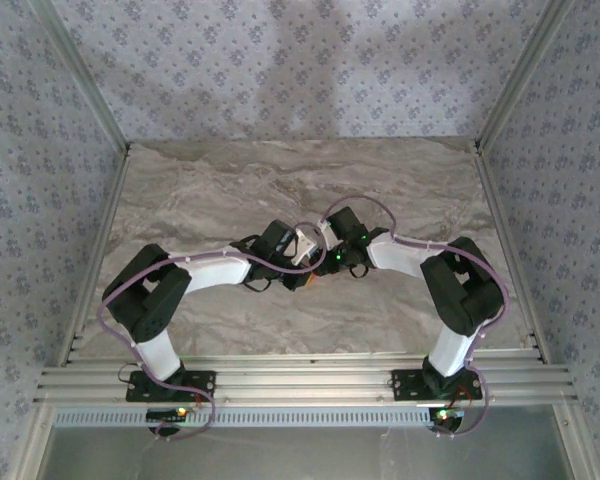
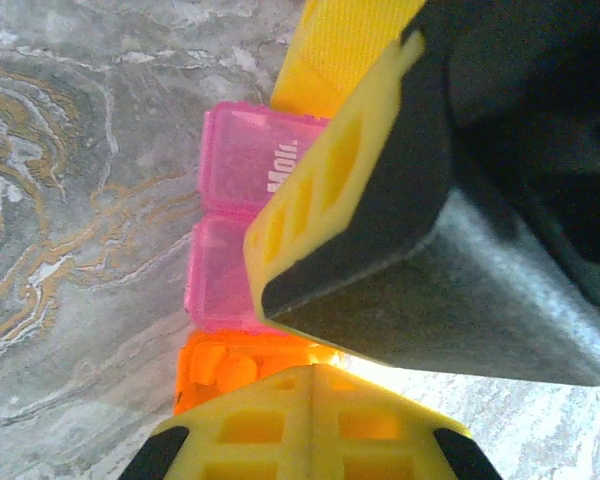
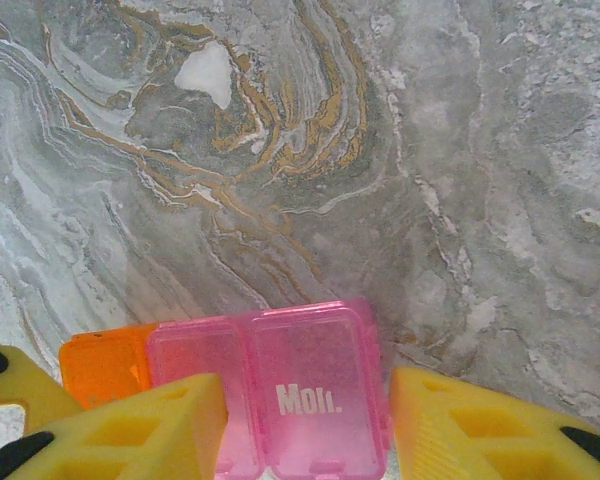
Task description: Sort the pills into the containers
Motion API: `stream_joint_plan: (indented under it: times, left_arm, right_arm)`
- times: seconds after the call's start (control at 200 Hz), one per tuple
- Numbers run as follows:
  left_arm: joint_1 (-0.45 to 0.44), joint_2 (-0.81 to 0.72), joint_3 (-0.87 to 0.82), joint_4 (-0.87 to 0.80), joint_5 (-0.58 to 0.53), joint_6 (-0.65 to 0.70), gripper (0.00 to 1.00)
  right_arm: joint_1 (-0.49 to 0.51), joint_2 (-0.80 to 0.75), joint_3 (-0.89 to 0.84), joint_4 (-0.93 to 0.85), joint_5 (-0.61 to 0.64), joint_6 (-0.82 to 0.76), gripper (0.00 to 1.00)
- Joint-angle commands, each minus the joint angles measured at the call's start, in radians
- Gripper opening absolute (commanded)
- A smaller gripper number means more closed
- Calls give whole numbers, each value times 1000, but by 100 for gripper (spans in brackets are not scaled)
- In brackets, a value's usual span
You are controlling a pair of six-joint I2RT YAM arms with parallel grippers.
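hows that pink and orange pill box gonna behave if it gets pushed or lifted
The pill box looks like thin translucent plastic, so probably stiff and very light. It lies low and flat on the smooth marble table, so a push would likely slide it, not tip it. Pills show in its orange end; tilting may shift them.

Lab enclosure: aluminium frame, patterned walls

surface: grey-tan marble-pattern tabletop, gold veins | far, left, right sides: floral-print wall panels | left and right corners: slanting aluminium frame posts | near edge: slotted aluminium rails running left-right
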Motion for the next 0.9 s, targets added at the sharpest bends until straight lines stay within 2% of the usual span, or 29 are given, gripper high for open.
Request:
stream_joint_plan:
  times: [0.0,0.405,0.735,0.895]
  left_arm:
    - [-8,47,-7,-130,-80,45,0]
    - [-30,115,-21,-117,-63,65,0]
    - [-13,17,-49,-34,-44,35,0]
    - [17,-72,-79,43,-35,2,7]
  right_arm:
    - [-1,52,0,-50,19,-5,48]
    - [-2,60,1,-54,22,-6,47]
    - [-2,45,12,-67,11,-5,47]
    - [-7,23,35,-81,2,1,47]
